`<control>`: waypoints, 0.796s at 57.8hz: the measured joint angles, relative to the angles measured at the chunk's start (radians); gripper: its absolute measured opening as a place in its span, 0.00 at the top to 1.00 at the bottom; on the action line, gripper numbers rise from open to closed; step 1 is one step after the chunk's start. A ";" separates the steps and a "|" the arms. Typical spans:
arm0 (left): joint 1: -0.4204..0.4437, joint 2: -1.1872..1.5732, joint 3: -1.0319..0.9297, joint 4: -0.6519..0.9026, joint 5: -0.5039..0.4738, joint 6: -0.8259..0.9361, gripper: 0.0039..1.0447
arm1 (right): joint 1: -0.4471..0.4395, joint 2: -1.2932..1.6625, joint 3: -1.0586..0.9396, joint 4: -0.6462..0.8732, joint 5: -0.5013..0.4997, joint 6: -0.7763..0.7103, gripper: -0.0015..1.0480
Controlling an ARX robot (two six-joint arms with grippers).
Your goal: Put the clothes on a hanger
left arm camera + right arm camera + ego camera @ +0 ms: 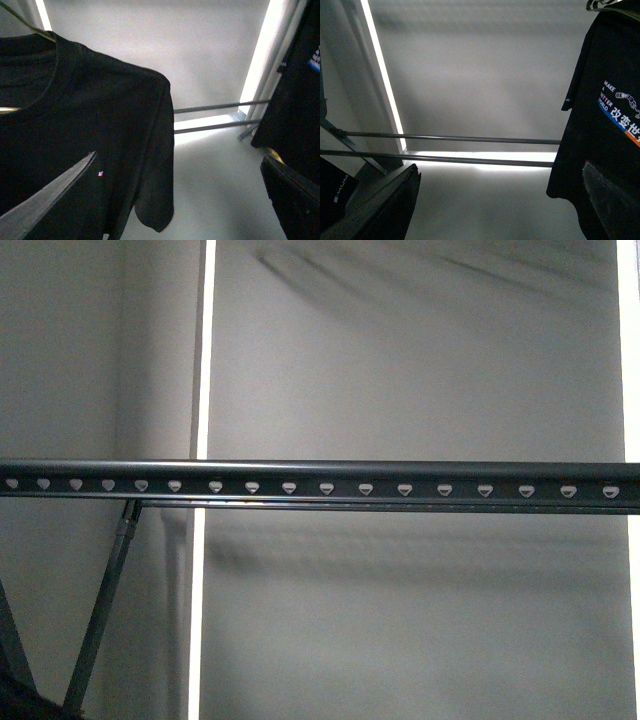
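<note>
A black round-necked T-shirt point(90, 120) hangs on a thin wire hanger point(35, 29), whose wire shows above the shoulder in the left wrist view. My left gripper point(170, 200) is open and empty. One of its fingers point(45, 202) lies in front of the shirt's chest, and the sleeve hangs between the jaws. My right gripper point(500, 205) is open and empty, with one finger point(610, 200) in front of a second black T-shirt point(605, 130) with a white and coloured print. Neither arm shows in the front view.
A long grey perforated rail point(320, 483) crosses the front view, with a slanted stand leg point(100, 610) at the lower left. Two thin grey rods point(460, 149) run behind the right gripper. The printed shirt also shows in the left wrist view point(300, 90).
</note>
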 joint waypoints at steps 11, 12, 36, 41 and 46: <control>-0.068 0.365 0.243 0.045 -0.311 -0.366 0.06 | 0.000 0.000 0.000 0.000 0.000 0.000 0.07; -0.076 0.405 0.266 0.050 -0.339 -0.400 0.06 | 0.000 0.000 0.000 0.000 -0.001 0.000 0.07; -0.140 0.914 0.583 0.101 -0.502 -0.796 0.06 | 0.000 0.000 0.000 0.000 -0.001 0.000 0.07; -0.130 0.972 0.631 0.106 -0.503 -0.815 0.06 | 0.000 0.000 0.000 0.000 0.000 0.000 0.07; -0.121 1.038 0.693 0.106 -0.500 -0.835 0.06 | 0.000 0.000 0.000 0.000 0.000 0.000 0.07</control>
